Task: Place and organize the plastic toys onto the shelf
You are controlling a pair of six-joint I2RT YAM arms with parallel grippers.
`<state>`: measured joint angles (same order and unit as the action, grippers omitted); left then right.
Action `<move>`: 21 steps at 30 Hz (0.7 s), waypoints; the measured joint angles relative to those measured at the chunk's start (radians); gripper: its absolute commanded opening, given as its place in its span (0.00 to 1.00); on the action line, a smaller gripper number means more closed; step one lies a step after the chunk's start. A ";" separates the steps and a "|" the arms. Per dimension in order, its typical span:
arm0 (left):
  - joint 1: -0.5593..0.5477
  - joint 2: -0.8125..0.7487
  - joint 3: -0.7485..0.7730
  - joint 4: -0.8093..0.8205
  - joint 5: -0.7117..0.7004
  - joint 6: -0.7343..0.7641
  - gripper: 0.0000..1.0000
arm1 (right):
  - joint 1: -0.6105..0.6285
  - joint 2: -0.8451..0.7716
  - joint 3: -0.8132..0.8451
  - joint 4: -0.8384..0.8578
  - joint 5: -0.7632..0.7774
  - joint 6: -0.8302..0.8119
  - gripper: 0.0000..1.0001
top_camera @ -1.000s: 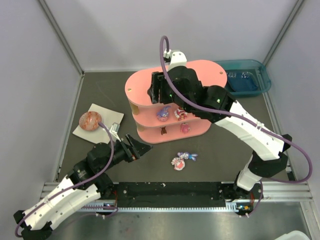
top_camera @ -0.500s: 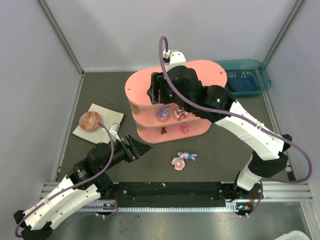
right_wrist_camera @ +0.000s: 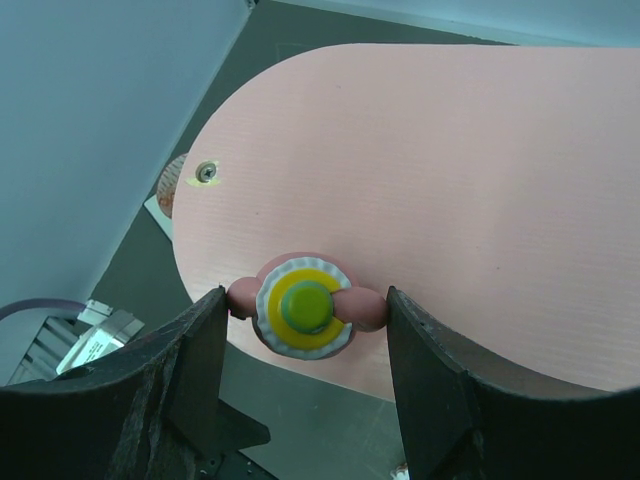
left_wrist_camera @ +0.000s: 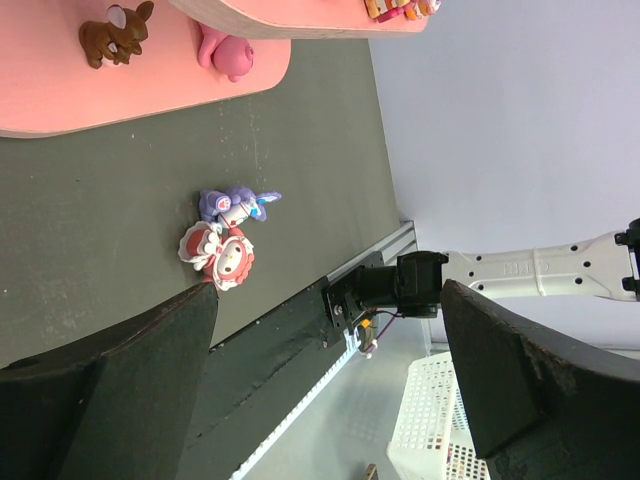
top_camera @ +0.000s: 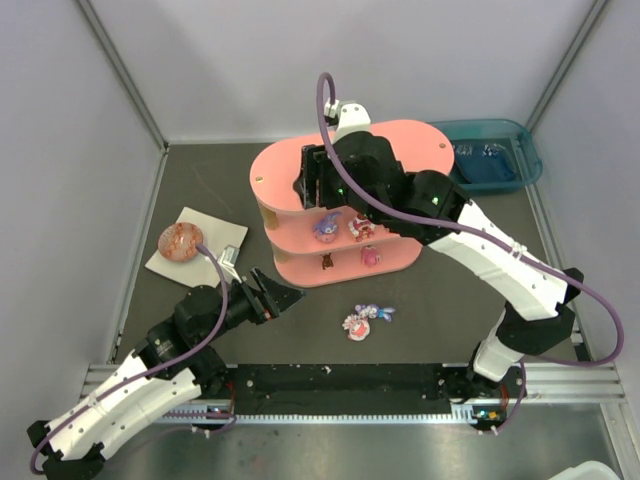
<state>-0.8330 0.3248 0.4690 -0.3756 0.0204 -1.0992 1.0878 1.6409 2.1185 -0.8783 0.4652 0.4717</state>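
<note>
Right, the right gripper (top_camera: pixel 316 187) hangs over the shelf (top_camera: pixel 415 140), above the front-left edge of its top tier. Between its fingers (right_wrist_camera: pixel 195 365) stands a capped toy (right_wrist_camera: pixel 306 306), yellow and green on top; the pads meet both its pink sides, so they are clamped on it as far as I can judge. The left gripper (top_camera: pixel 288 296) waits before the shelf's left end, fingers wide apart and empty. A purple toy (left_wrist_camera: pixel 236 204) and a red-and-white toy (left_wrist_camera: pixel 218 252) lie touching on the table (top_camera: pixel 450 310) in front of the shelf, and four shelved toys (top_camera: pixel 326 228) sit on the lower tiers. These look light, hard and glossy, likely to squirt from a pinch, so take them across the body, not the ears. The top tier is bare behind the capped toy, but the front lip is close, and a nudge could tip it off.
</note>
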 measured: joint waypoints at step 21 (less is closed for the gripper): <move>0.000 0.000 0.000 0.000 -0.004 0.000 0.99 | -0.007 -0.007 -0.052 0.040 -0.008 0.000 0.85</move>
<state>-0.8330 0.3244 0.4686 -0.3756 0.0166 -1.0992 1.0809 1.6341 2.0663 -0.8387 0.4576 0.4713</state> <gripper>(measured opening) 0.987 0.822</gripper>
